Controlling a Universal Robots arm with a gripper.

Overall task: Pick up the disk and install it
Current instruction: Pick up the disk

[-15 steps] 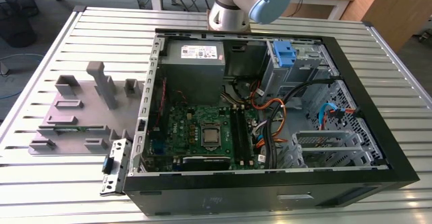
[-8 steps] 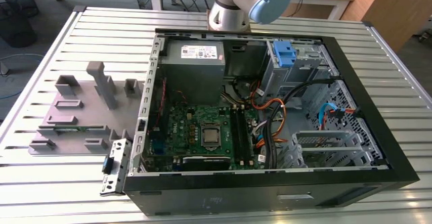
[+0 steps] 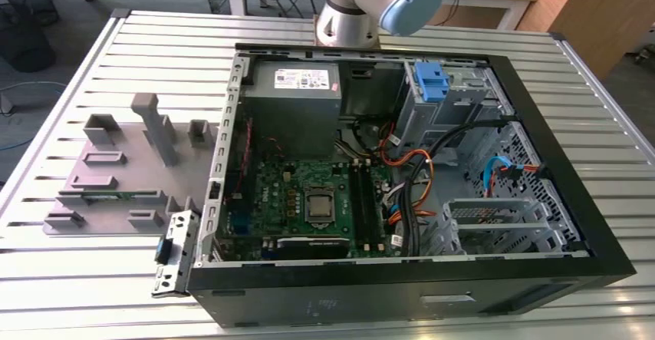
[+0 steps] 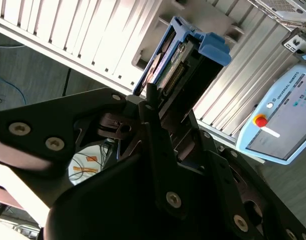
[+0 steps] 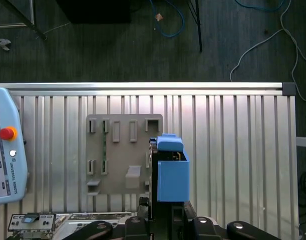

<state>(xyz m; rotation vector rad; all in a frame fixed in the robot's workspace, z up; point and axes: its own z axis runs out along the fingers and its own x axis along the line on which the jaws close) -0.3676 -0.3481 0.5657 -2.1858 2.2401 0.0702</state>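
Observation:
The disk (image 5: 171, 175) stands edge-on between my fingers, its blue carrier frame facing the first wrist view. The second wrist view shows the disk (image 4: 182, 62) from the side, with its silver body and connector edge inside the blue frame. My gripper (image 5: 164, 204) (image 4: 168, 107) is shut on the disk's lower part and holds it well above the slatted table, over the grey fixture plate (image 5: 123, 152). In the exterior view the open computer case (image 3: 256, 294) lies on the table, with a grey drive cage (image 3: 465, 87) at its far right corner.
A blue latch tab (image 3: 434, 83) sits on the drive cage. The grey power-supply box (image 3: 294, 87), motherboard (image 3: 307, 202) and orange and black cables (image 3: 409, 179) lie inside the case. The grey fixture plate (image 3: 123, 175) lies to the exterior view's left. A teach pendant (image 5: 5, 150) rests on the table's edge.

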